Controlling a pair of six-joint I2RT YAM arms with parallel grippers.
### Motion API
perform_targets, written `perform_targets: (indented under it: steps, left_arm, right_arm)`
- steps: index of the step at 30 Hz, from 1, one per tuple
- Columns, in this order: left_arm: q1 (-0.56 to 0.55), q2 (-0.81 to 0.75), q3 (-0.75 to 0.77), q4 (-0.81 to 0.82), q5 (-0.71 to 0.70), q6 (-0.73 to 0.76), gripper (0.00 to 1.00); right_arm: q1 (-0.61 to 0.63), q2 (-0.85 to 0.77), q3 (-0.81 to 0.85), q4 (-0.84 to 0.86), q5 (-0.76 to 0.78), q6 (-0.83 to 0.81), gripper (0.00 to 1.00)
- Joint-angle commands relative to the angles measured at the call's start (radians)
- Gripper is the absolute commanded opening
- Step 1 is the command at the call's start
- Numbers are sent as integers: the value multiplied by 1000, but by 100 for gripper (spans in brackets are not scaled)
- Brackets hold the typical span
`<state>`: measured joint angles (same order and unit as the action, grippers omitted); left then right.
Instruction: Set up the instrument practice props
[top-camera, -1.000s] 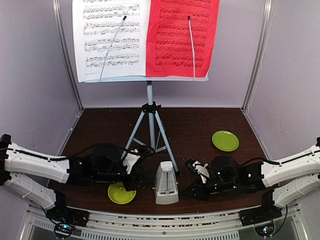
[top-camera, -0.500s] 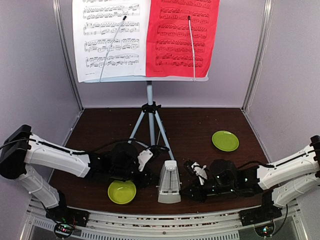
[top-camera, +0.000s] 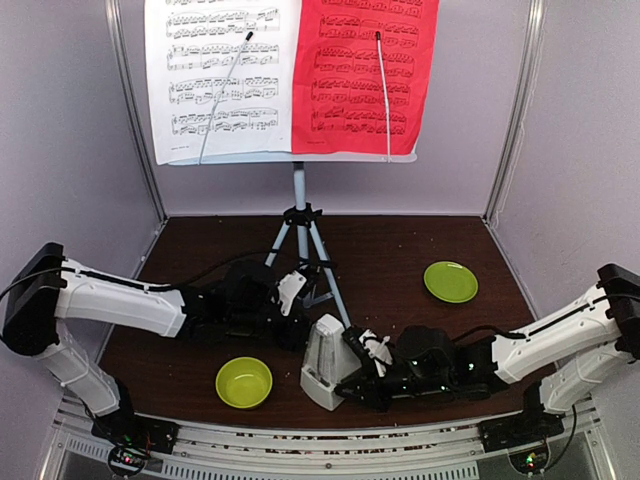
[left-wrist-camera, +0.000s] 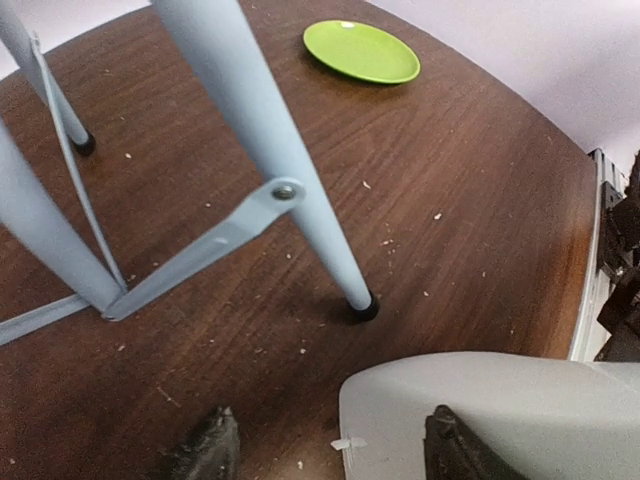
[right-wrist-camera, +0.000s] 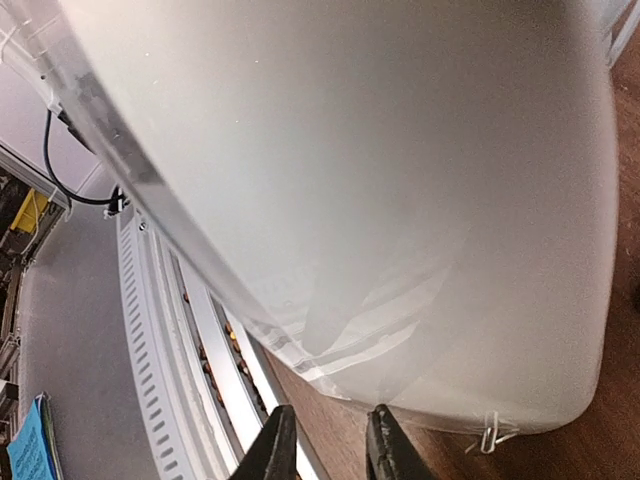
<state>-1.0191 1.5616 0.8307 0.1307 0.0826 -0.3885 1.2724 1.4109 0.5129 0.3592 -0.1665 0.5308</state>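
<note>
Two grippers now crowd the metronome (top-camera: 325, 362), newly tilted and shifted left. Left gripper (left-wrist-camera: 332, 452): wide apart, empty. Right gripper (right-wrist-camera: 328, 445): barely parted, empty, hard against its side. Placement likely unfinished.

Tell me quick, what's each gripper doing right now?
Left gripper: open, holding nothing, beside the metronome.
Right gripper: jaws narrowly apart, nothing between them, close to the metronome.

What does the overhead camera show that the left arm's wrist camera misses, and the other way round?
Only overhead: the white and red sheet-music pages, the lime bowl, the left arm and the right arm. Only the wrist view: two dark fingertips at the bottom edge, and the rubber foot of one tripod leg. Both: the tripod legs, the green plate and the cream metronome.
</note>
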Motion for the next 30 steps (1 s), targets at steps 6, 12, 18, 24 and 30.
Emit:
perform_targets:
  steps: [6,12,18,24,30]
  left_arm:
    - [-7,-293,-90,-58,-144,-14,83]
    - [-32,-442,-131,-103,-103,-15,98]
    - [-175,-460,-68,-215,-238,-9,98]
    - [-282,-381,-29,-193,-352,-138,95]
    - [-297,-254,36,-175,-363,-134,88]
  right_arm:
    - [14,-45,36,26,19,-25,33]
    - [4,-267,58,-235,50,-67,42]
    - [-92,-377,177,-437,103,-27,46]
    - [-202,-331,293,-489,67,55,50]
    - [-211,-231,389,-480,-28,93,58]
